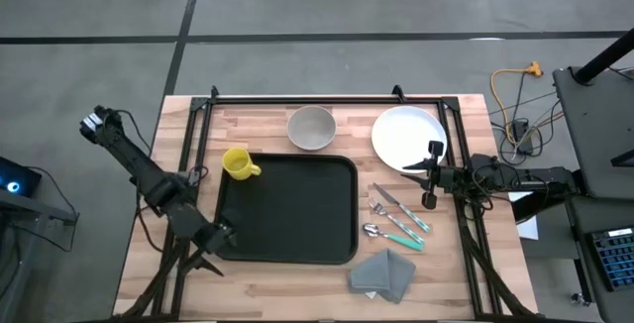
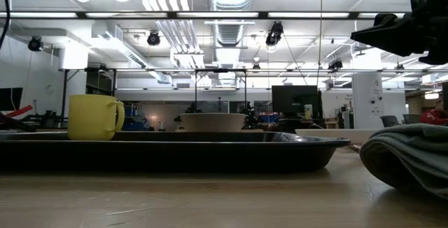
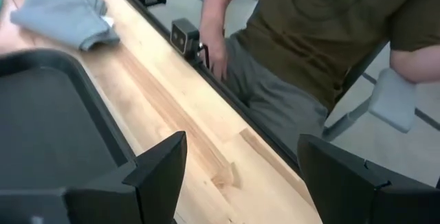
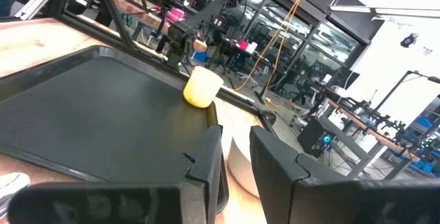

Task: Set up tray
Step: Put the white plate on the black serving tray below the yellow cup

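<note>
The black tray (image 1: 287, 209) lies flat in the middle of the table; it also shows in the right wrist view (image 4: 89, 114). A yellow mug (image 1: 238, 163) stands upright at its far left corner. My left gripper (image 1: 213, 239) is open and empty, raised over the tray's near left corner (image 3: 41, 114). My right gripper (image 1: 433, 174) hovers at the near right rim of the white plate (image 1: 408, 137), pointing at the tray. Its fingers (image 4: 206, 162) stand a narrow gap apart and hold nothing.
A pale bowl (image 1: 311, 128) stands beyond the tray's far edge. Cutlery with teal handles (image 1: 396, 219) lies right of the tray, and a folded grey napkin (image 1: 384, 273) lies at the near right. A person (image 3: 309, 38) sits at the table's near edge.
</note>
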Tool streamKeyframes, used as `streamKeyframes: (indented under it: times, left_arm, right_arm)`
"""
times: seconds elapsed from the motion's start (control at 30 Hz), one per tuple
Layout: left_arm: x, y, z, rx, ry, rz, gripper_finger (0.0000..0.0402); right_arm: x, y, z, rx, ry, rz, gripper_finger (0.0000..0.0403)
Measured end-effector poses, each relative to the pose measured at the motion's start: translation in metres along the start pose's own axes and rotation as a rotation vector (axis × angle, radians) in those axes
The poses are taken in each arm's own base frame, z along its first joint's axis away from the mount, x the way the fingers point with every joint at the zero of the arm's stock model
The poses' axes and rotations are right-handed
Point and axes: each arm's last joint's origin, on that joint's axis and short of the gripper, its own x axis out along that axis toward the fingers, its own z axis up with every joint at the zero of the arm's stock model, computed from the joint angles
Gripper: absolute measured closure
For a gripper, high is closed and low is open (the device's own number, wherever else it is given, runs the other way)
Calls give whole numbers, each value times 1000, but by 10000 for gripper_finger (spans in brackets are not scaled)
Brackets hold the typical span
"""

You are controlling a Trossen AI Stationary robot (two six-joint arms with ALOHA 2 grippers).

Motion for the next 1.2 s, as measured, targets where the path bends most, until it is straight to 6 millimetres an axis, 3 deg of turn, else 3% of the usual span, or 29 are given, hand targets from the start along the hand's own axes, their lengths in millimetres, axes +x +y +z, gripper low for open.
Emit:
streamKeyframes:
  times: [0.23,0.6,0.97,1.2]
  left_arm:
    - [-19,2,-21,30,-135,-22,147]
    - [-55,4,-45,141,-525,-64,147]
    - [-76,5,-65,219,-728,-64,147]
    - [-74,8,-76,258,-778,-53,147]
  right_arm:
    - [0,0,0,0,0,0,335]
    - [0,0,0,0,0,0,335]
    - [0,0,0,0,0,0,335]
    - [0,0,0,0,0,0,335]
